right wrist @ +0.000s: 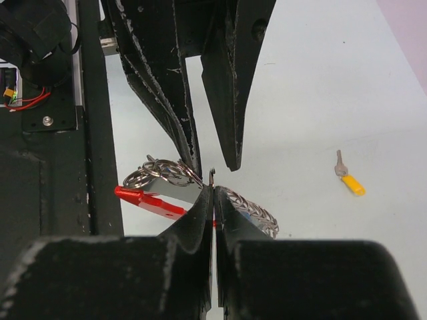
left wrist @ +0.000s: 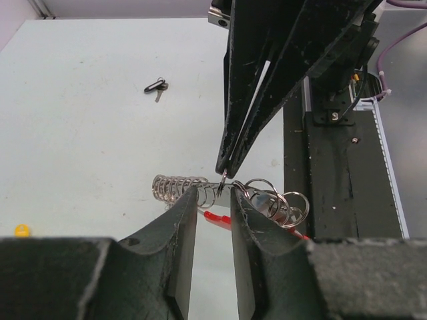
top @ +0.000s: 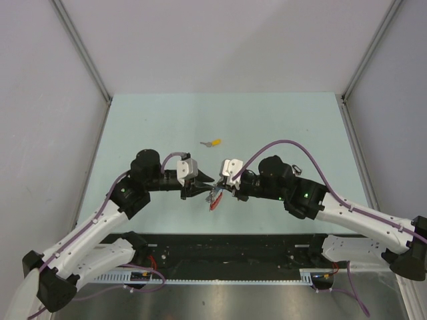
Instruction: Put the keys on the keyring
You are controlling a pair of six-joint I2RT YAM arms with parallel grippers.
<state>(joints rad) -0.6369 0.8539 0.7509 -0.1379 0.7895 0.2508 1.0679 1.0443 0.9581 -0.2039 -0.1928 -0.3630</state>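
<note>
The keyring hangs between the two grippers over the table's near middle. Its thin silver ring (right wrist: 211,175) pokes up from my right gripper (right wrist: 213,191), which is shut on it. A coiled silver chain (left wrist: 175,187), several more rings (left wrist: 283,203) and a red strap (right wrist: 150,200) hang from it. My left gripper (left wrist: 215,193) faces the right one with its jaws apart, its fingertips either side of the pinched ring and not touching it. A yellow-capped key (top: 213,142) lies alone farther back. A speck of blue (right wrist: 245,215) shows behind my right finger.
A small key on a tiny black ring (left wrist: 155,87) lies on the pale green table (top: 153,127), apart from the rest. The black base rail (top: 227,250) runs along the near edge below both grippers. Grey walls enclose the table on three sides.
</note>
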